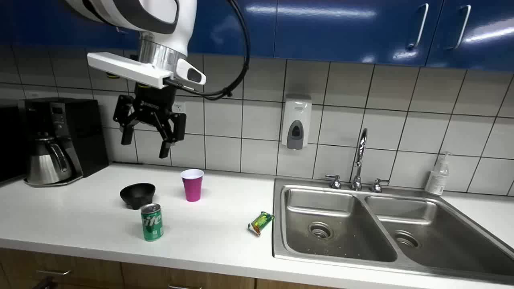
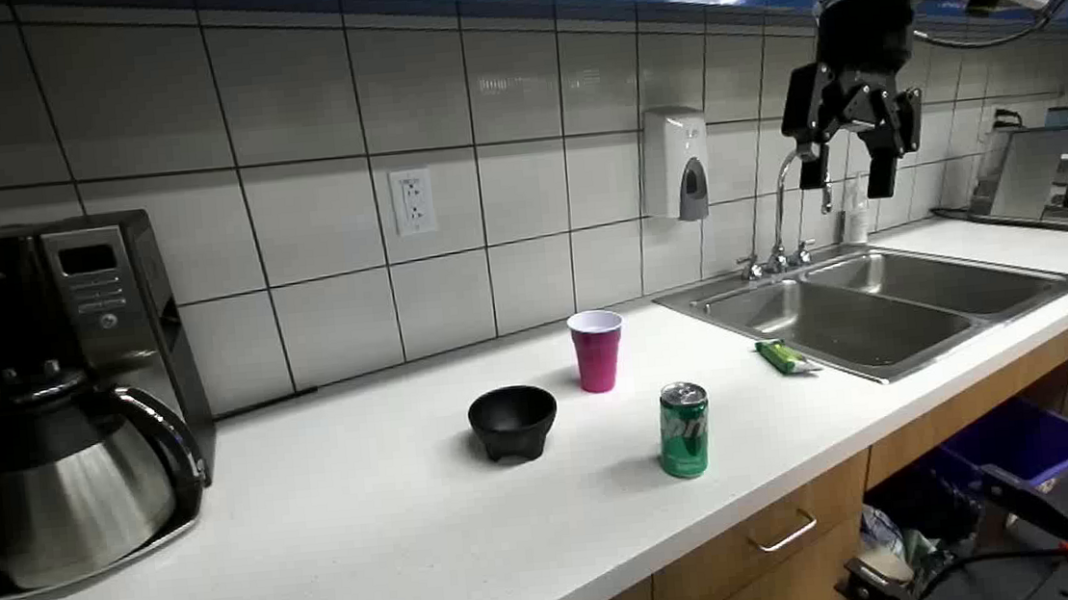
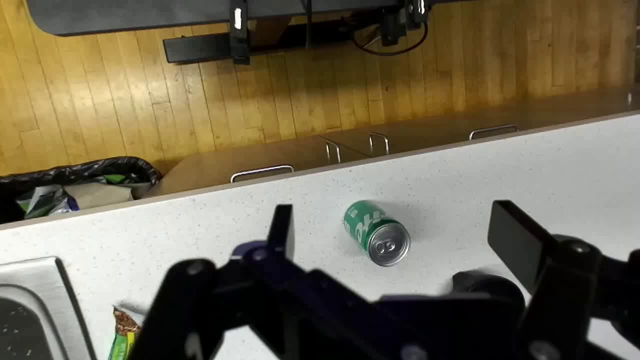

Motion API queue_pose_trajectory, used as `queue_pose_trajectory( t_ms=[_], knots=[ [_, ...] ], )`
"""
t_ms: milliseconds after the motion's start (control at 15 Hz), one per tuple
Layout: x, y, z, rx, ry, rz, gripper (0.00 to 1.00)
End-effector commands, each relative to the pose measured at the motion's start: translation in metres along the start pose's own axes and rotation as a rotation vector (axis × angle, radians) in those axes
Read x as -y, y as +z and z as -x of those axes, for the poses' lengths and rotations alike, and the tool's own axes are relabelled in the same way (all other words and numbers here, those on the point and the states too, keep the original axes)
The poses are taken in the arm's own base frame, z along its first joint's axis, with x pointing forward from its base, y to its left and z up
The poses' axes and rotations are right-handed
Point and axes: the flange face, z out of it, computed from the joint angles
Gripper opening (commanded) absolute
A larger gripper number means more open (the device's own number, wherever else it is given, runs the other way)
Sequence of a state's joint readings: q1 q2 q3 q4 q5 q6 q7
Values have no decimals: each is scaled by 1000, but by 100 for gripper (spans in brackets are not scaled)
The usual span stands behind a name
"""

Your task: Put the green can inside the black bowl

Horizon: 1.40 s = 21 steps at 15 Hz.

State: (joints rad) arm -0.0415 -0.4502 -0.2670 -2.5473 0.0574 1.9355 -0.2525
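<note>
Wrist view: black bowl [image 3: 489, 286] partly hidden behind gripper [image 3: 396, 227], whose near parts are dark, blurred, cut off by bottom edge; packet [image 3: 120, 340] and sink [image 3: 40, 274] cut off by view's edges. Both exterior views: arm [image 1: 160, 11] cut off at top; print on soap bottle [image 1: 437, 180] too small to read.

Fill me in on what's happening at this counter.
A robot arm reaches over the countertop but isn't handling anything: its gripper hangs high, fingers apart. The green Sprite can stands upright toward the front, apart from the black bowl, which sits farther back. The job, putting the first into the second, is not yet done.
</note>
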Motion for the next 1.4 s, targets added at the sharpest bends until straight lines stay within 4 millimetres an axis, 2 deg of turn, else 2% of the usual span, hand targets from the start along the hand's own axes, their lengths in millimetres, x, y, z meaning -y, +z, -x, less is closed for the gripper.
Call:
queue_pose_trajectory(
  t_ms=[0,933,1333],
  knots=[
    [0,0,0,1,0,0,100],
    [0,0,0,1,0,0,100],
    [25,9,2,-46,30,61,100]
  ],
)
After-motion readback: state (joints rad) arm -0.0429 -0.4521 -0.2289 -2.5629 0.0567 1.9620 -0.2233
